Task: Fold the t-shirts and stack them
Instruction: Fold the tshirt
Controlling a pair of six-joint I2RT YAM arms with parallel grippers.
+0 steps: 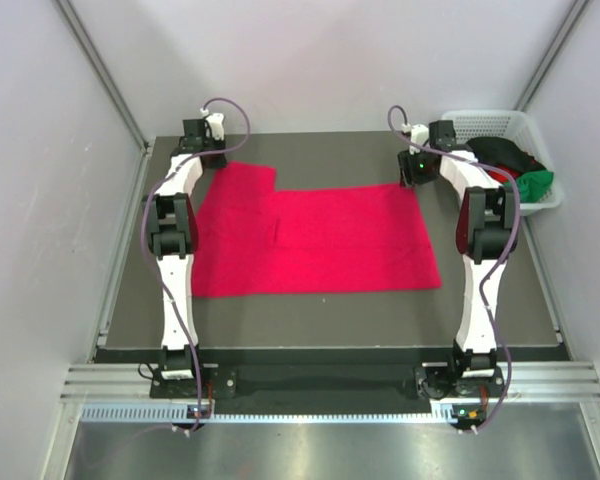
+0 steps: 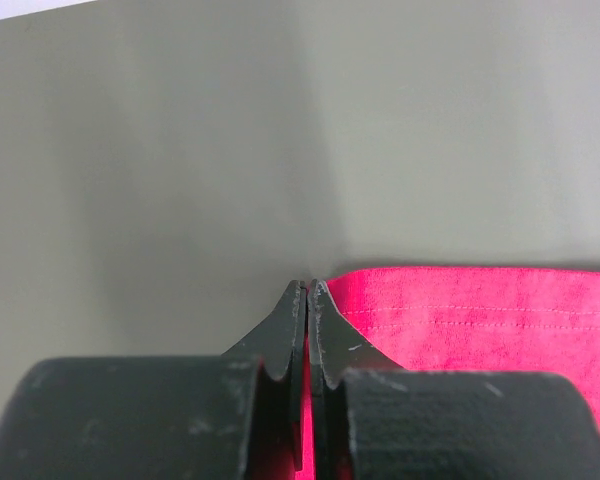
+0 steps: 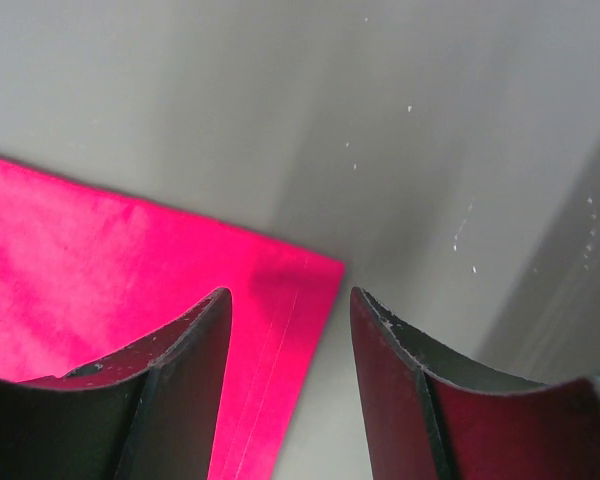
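1. Black fingers (image 2: 285,335) of the left gripper (image 2: 308,288) fill the foreground of its wrist view. They are pressed together, and a sliver of pink shows between them lower down. They appear to be pinching the far-left corner of the crimson-pink t-shirt (image 1: 320,240), right at its stitched hem.
2. Over the shirt's far-right corner, the right gripper (image 3: 290,320) hovers with its fingers well apart and nothing clamped. Cloth lies under one finger and bare table (image 1: 330,310) under the other.
3. Between the two arms the shirt lies spread flat on the table, a rough rectangle with one block jutting out at the far left. Whether a layer is already doubled under cannot be told.
4. At the far-right corner, a white mesh basket (image 1: 500,125) holds more garments, among them a black shirt (image 1: 500,152) and a green shirt (image 1: 537,183).
5. The left bite looks to sit at the very edge of the cloth. A hold that thin could slip on the lift, and the corner would drop and crease.
6. The right fingers straddle the corner's edge rather than its middle. Closing from there could catch only the hem or miss the cloth entirely.
7. If only one corner rises, the shirt would probably drag sideways and the fold would land skewed.
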